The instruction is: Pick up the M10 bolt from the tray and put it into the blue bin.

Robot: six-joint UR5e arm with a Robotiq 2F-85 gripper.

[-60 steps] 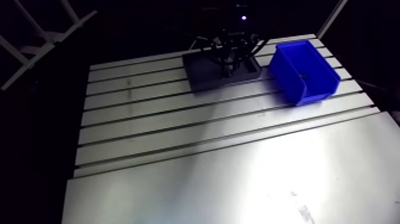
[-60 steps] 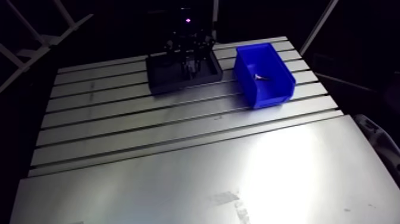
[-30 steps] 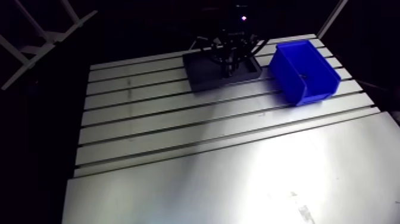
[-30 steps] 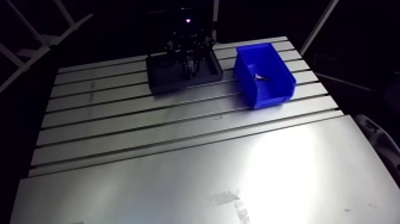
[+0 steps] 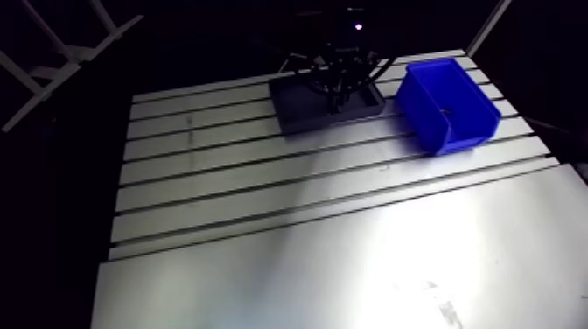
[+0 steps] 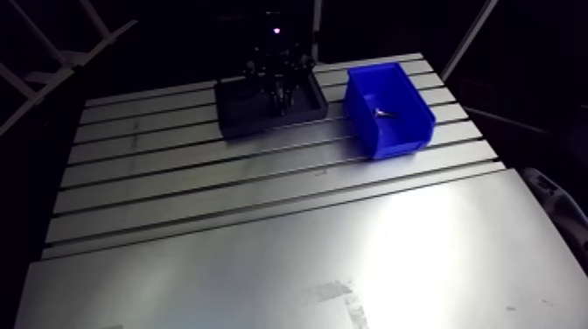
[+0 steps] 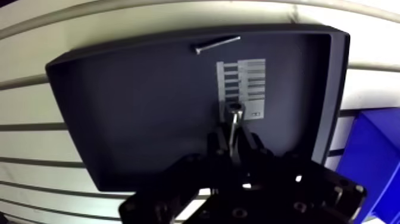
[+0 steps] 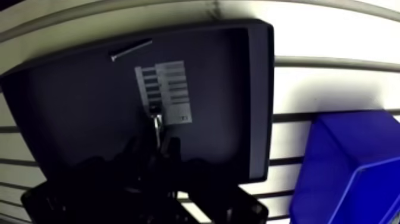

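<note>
Nothing on the table [image 5: 262, 201] has shifted since the earlier pictures, and the gripper [image 7: 235, 138] still hangs over the dark tray [image 7: 131, 107], at most slightly displaced.

In the arm view the gripper is a dark tangle against the tray, and nothing can be read of its fingers there. The blue bin [image 6: 389, 114] stands just beside the tray. The wrist view cuts it off at the edge, showing only a corner. A small pale thing [image 6: 382, 112] lies inside it, too small to identify.

In the wrist view the fingers [image 7: 221, 142] are drawn close together and pinch the shank of the M10 bolt [image 7: 235, 113]. Its head points ahead of them over a grey barred label [image 7: 243, 80] on the tray floor. It is not clear whether the head touches the floor. A thin screw [image 7: 217, 43] lies by the tray's far wall, well apart from the gripper.
</note>
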